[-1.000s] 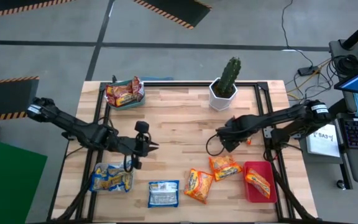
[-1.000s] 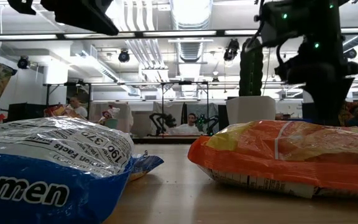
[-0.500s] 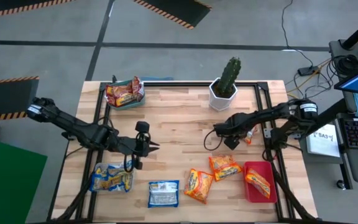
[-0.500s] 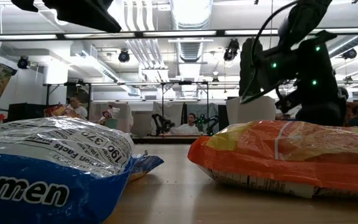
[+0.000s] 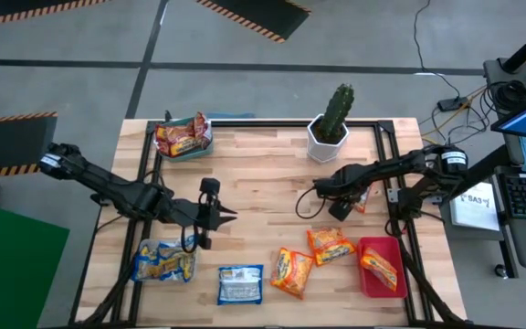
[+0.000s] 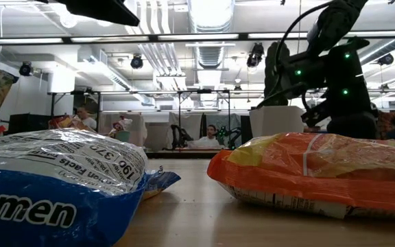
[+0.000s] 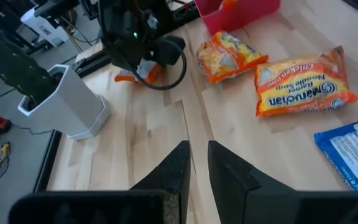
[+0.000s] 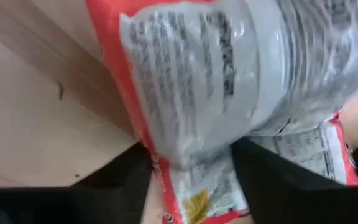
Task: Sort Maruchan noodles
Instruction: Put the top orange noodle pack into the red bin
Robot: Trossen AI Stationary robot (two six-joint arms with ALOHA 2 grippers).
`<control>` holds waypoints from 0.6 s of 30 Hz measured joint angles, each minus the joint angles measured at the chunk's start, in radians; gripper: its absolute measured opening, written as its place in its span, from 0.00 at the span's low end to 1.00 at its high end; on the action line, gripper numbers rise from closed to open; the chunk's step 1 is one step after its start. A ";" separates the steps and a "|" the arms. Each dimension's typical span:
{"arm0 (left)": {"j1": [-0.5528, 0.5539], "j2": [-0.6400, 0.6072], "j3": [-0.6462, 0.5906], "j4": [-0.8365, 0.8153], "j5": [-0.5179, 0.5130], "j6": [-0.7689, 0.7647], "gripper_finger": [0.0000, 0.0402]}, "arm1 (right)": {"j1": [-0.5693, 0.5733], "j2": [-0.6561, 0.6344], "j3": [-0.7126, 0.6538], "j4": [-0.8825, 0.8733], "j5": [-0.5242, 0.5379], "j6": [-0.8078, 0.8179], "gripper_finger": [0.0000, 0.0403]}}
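Right claw (image 5: 352, 200) is closing around a red-silver noodle packet (image 8: 229, 93) (print legible only in its wrist view); overhead barely shows it above the desk (image 5: 263, 174).

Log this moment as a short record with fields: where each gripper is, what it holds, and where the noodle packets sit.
left gripper: shut, empty, hovering mid-table
right gripper: half open around a red-silver packet, near the table's right side
pink tray: one orange packet inside
loose orange packets: two, beside the pink tray
blue packet: front edge, loose
front-left tray: blue-yellow packets
back-left tray: red packets
cactus: white pot, back edge
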 joint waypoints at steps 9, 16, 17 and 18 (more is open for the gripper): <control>0.000 0.000 0.000 0.017 0.000 -0.022 0.10 | 0.005 -0.016 0.022 -0.033 0.020 -0.012 0.05; 0.000 0.000 0.000 0.021 0.000 -0.022 0.10 | 0.007 -0.071 0.107 -0.059 0.005 -0.019 0.04; 0.000 0.000 0.000 0.021 0.000 -0.022 0.10 | 0.010 -0.079 0.123 -0.063 0.005 -0.022 0.04; 0.000 0.000 0.000 0.021 0.000 -0.022 0.10 | 0.014 -0.088 0.141 -0.069 0.004 -0.027 0.04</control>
